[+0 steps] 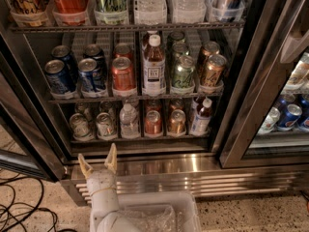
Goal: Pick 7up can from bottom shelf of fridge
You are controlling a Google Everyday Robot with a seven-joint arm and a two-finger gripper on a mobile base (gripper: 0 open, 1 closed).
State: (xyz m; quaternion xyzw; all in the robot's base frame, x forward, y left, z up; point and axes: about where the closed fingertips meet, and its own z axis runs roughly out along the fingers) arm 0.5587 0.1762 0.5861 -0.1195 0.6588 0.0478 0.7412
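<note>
The fridge stands open in front of me. Its bottom shelf holds a row of drinks. The 7up can, pale silver with green markings, stands second from the left, with a similar pale can beside it. To the right are a small water bottle, two copper-orange cans and a small tea bottle. My gripper is open and empty. It points up at the steel base, just below and in front of the two pale cans.
The middle shelf holds blue cans, a red can, a tall bottle and green and bronze cans. A dark door frame stands at right. A white bin sits on the floor below. Black cables lie at left.
</note>
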